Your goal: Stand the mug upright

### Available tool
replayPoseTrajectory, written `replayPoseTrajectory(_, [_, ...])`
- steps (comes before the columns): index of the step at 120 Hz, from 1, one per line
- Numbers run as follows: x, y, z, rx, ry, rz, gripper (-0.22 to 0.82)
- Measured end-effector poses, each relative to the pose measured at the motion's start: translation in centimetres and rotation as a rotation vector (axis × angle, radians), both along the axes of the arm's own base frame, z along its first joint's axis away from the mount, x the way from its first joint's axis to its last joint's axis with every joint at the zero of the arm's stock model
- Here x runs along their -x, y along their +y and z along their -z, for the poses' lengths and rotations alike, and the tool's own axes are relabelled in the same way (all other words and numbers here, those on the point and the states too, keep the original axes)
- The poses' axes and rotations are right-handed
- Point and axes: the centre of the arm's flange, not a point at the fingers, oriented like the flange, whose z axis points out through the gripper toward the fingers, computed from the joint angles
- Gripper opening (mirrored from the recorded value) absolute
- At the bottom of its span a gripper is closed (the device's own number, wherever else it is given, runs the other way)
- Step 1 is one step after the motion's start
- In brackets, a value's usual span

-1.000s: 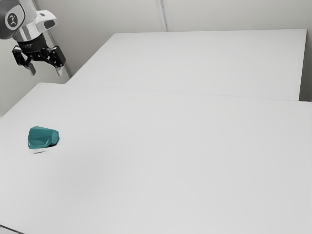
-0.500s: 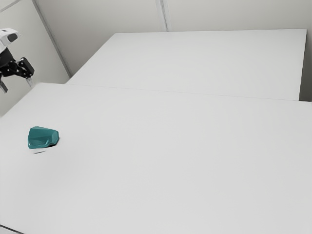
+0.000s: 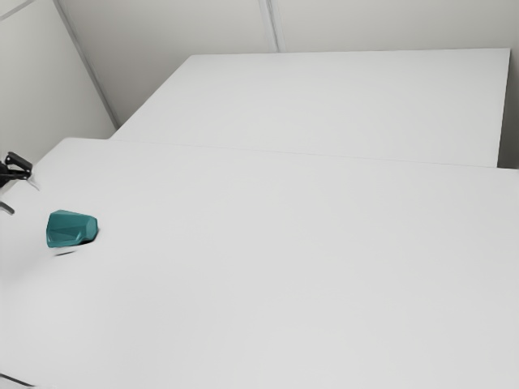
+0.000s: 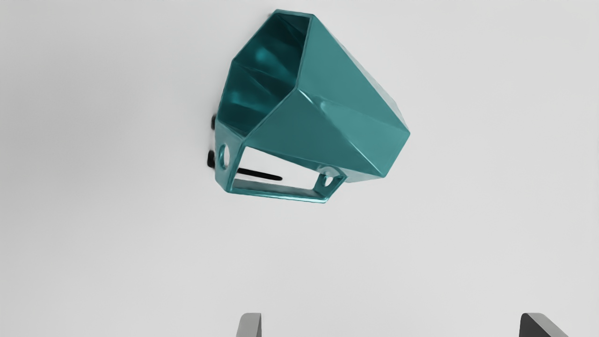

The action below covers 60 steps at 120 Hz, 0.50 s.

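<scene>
Mug (image 4: 341, 121) on side on counter (image 3: 284, 267). End effector (image 4: 394, 324) spread, empty. Off-centre descent could catch handle (image 4: 281, 194), rolling mug; clearance hard to judge.

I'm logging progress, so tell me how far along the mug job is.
Nothing looks done: the mug lies on its side on the table. In hand, seemingly, is the approach: the open gripper hovers near, holding nothing. Left: grasping the mug, turning it upright, releasing it.

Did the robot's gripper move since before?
Yes: the gripper moved down and toward the exterior view's left, now lower than the table corner nearest the mug.
</scene>
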Motion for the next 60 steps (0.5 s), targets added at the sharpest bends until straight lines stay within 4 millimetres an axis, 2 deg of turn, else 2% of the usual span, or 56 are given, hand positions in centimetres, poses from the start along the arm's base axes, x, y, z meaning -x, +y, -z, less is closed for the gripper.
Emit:
replayPoseTrajectory(16, [1.4,3.3,3.5,0.059,-0.051,0.006,0.60])
replayPoseTrajectory(38, [-0.2,5.8,7.6,0.119,-0.128,0.079,0.60])
replayPoseTrajectory(60, [-2.4,6.3,10.4,0.167,-0.219,0.154,0.60])
